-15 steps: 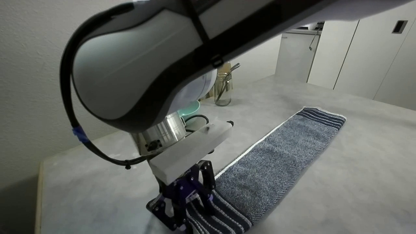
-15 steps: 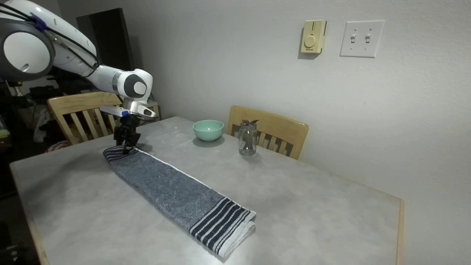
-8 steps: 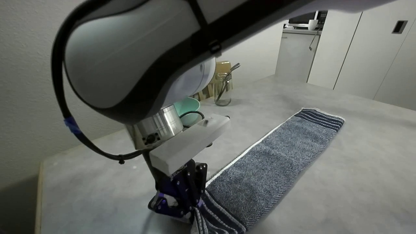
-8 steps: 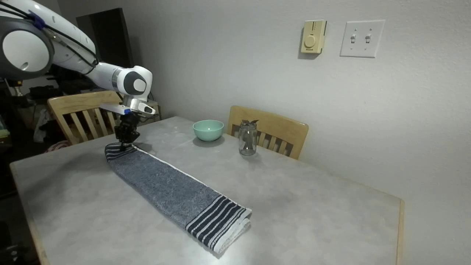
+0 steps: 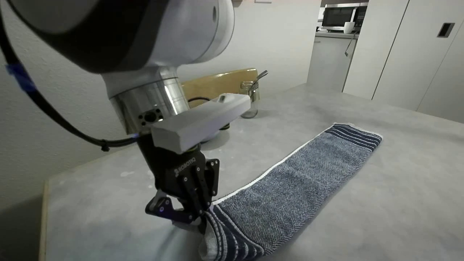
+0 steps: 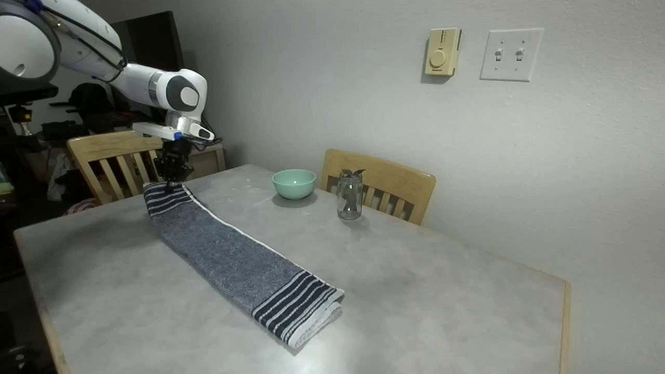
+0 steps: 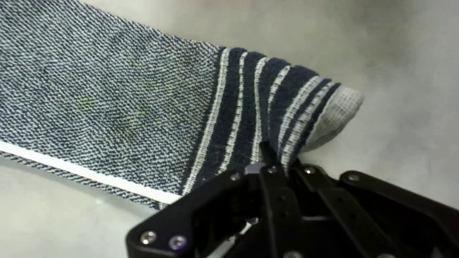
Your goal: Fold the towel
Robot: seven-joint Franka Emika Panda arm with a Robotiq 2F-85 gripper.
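A grey-blue towel (image 5: 290, 177) lies as a long narrow strip on the table, with dark navy and white striped bands at its ends. In the wrist view, my gripper (image 7: 281, 159) is shut on the long edge of the towel (image 7: 125, 89) within one striped band, and cloth bunches up between the fingertips. That band is lifted and curls over at its pale end. The same end hangs raised under the gripper (image 6: 169, 186) in an exterior view, while the far striped end rests flat, its layers showing at the corner.
A teal bowl (image 6: 294, 185) and a glass jar with cutlery (image 6: 349, 200) stand near the wall side of the table. Wooden chairs (image 6: 382, 174) sit beyond that edge. The wall (image 5: 90, 119) runs close behind the arm.
The fingers have come together on the towel's striped end. Gripper and arm have risen, lifting that end, and the far end has slid a little toward the gripper.
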